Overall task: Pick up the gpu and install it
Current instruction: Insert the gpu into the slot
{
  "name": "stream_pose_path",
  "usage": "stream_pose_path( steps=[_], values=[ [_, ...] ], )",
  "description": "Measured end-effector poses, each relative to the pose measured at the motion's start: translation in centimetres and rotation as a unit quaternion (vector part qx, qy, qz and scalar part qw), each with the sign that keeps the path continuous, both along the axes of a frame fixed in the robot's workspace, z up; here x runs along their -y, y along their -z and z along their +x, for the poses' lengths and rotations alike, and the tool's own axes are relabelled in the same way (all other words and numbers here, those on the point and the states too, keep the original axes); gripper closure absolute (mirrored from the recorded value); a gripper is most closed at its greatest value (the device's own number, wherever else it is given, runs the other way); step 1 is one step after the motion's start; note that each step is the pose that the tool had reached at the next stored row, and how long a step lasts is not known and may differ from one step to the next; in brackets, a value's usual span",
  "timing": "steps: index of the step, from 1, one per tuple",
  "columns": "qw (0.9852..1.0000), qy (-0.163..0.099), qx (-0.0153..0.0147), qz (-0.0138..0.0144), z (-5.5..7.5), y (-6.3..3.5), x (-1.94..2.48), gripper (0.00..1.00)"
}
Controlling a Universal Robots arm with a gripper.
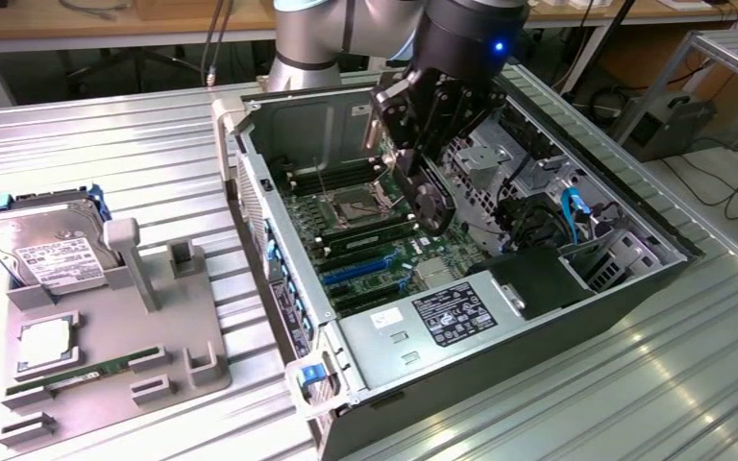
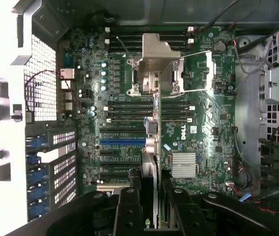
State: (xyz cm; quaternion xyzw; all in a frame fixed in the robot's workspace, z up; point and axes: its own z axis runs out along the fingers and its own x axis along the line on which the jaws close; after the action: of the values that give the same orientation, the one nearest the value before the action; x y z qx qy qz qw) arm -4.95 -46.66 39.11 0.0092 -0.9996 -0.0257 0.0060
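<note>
Gripper (image 1: 423, 158) clenched on the gpu (image 1: 430, 209), which hangs edge-down inside the open computer case (image 1: 523, 375), above the motherboard (image 1: 369, 245) and apparently clear of it. From the wrist, the card appears edge-on between the two fingers (image 2: 129, 201), near the blue expansion slot (image 2: 122, 141). Handling, as judged: light, thin and stiff, but fragile. Flexing the board or squeezing its components risks damage. The best grasp is across the flat faces at the upper edge, leaving the connector edge and metal bracket free.
</note>
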Motion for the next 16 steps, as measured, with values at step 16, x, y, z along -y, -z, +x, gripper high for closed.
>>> stream_pose_path(
  steps=[16],
  values=[
    [0.9782, -0.208, 0.0002, -0.0001, 0.00, 0.46, 0.00, 0.74]
  ],
)
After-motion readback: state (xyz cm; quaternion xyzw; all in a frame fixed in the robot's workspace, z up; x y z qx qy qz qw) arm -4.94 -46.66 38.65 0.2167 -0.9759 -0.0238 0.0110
